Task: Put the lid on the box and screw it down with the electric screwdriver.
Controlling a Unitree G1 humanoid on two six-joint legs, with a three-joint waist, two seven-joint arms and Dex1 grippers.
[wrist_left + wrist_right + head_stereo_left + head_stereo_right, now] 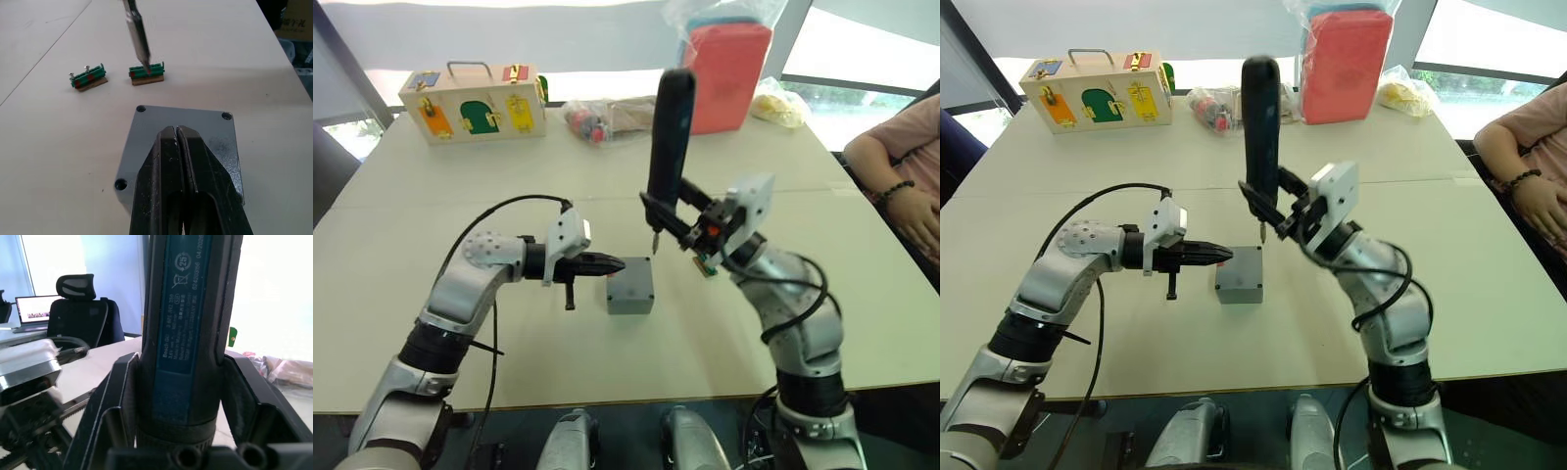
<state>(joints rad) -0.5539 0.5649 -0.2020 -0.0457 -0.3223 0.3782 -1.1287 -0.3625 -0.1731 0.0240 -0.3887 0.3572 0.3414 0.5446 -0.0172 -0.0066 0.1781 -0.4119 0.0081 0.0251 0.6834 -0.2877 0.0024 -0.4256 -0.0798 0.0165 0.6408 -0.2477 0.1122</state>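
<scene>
Above table (431, 294), electric screwdriver (668, 137) upright, bit-down

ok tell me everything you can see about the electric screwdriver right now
The electric screwdriver is a thick black cylinder with a blue printed label down its side and a thin metal bit at the lower end. It stands nearly upright, bit down, clamped near its lower end by the right gripper. The bit tip hangs well above the table behind the grey box, which has its lid on; the tip is not touching the box.

lid (183, 122): grey, flat, seated on box | box (630, 294): grey, mid-table | electric screwdriver (668, 137): black, upright, bit down, just above the lid's far edge
</scene>
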